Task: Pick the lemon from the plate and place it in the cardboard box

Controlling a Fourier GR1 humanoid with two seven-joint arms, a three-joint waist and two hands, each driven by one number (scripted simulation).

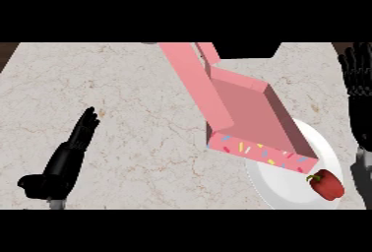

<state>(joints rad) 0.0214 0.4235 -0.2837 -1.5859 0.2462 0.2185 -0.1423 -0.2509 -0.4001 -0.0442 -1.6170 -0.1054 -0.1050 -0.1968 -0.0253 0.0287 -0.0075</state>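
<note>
Pale marbled stone counter (131, 98) fills the view. On it, right of centre, an open pink cardboard box (251, 115) with coloured sprinkle marks on its near wall, lid flap thrown back toward the far side; its long axis runs from upper left to lower right. Its near corner overlaps the round white plate (280, 189) at lower right. No lemon to be seen; the plate carries a small glossy red bell pepper (326, 184) with a green stem, near the plate's right rim, just beside the box corner. Right hand (357, 69) hangs at the right edge, fingers straight and spread, holding nothing, clearly the nearer hand, the pepper lying below it in view. Left hand (78, 135) rests open at lower left, well apart.
</note>
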